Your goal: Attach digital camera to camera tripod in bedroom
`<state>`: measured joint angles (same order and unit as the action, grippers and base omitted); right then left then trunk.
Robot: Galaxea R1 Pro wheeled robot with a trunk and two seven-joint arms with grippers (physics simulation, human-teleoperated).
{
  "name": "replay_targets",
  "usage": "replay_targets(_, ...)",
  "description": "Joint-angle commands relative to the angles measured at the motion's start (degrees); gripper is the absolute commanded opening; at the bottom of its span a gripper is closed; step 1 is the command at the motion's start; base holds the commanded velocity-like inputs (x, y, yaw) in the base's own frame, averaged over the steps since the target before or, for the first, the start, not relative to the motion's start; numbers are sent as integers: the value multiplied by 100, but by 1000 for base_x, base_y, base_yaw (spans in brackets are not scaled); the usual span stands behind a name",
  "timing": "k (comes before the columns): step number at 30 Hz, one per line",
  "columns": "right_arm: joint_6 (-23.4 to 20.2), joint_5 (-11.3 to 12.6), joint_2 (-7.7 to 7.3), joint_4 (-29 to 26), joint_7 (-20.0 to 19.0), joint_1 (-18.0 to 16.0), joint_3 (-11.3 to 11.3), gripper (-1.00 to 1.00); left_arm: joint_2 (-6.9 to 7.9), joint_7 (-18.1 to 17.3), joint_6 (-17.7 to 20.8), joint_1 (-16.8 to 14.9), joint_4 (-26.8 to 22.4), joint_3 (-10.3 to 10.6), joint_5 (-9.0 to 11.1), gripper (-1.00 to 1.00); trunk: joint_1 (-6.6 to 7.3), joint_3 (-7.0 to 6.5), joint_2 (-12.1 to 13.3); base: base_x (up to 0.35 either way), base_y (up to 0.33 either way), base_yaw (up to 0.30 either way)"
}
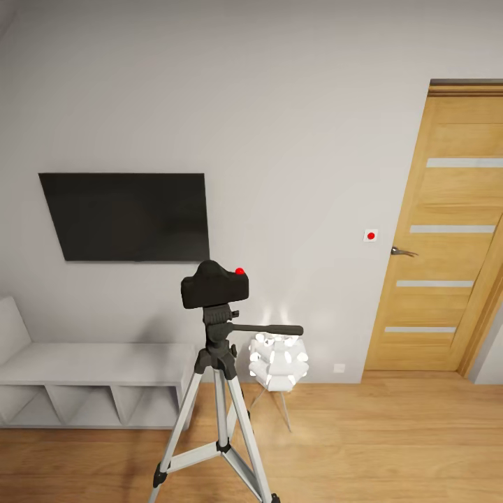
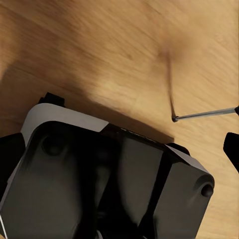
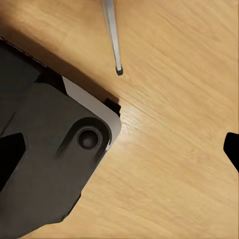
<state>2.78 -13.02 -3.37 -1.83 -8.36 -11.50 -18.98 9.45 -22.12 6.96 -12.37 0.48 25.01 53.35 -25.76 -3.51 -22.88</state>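
Observation:
The digital camera (image 1: 214, 283), matte black with a red dot on its top right corner, sits upright on top of the black head of the camera tripod (image 1: 218, 391), straight ahead in the head view. The pan handle (image 1: 269, 329) sticks out to the right. Silver legs spread down to the wood floor. My left gripper (image 2: 119, 157) is open, one dark fingertip (image 2: 232, 149) at each side of its wrist view, nothing between them. My right gripper (image 3: 119, 157) is open too, with a fingertip (image 3: 232, 149) far from its twin. Both hang over my own dark base and the floor.
A black TV (image 1: 126, 216) hangs on the white wall above a low white shelf bench (image 1: 91, 381). A glowing white lamp (image 1: 279, 360) stands just behind the tripod. A wooden door (image 1: 447, 237) is at the right. A slim silver leg (image 2: 204, 114) (image 3: 112, 35) touches the floor near my base (image 2: 99, 184).

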Motion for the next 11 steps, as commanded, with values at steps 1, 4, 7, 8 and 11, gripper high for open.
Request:
replay_targets(1,20,-58,27,2,-8,17,15,100,2,-23,34,-3,5,31,61,100,-2,2,-4,0,0,0)
replay_targets(4,32,-53,95,-5,6,72,30,100,3,-23,34,-3,5,34,61,100,-2,2,-4,0,0,0)
replay_targets(7,23,-58,77,1,8,79,32,100,2,-25,34,-3,5,33,61,100,-2,2,-4,0,0,0)
replay_targets(8,19,-60,73,3,8,81,34,100,3,-26,34,-3,5,33,61,100,-2,2,-4,0,0,0)
replay_targets(11,18,-63,75,5,9,84,35,100,4,-25,34,-3,5,36,61,100,-2,2,-4,0,0,0)
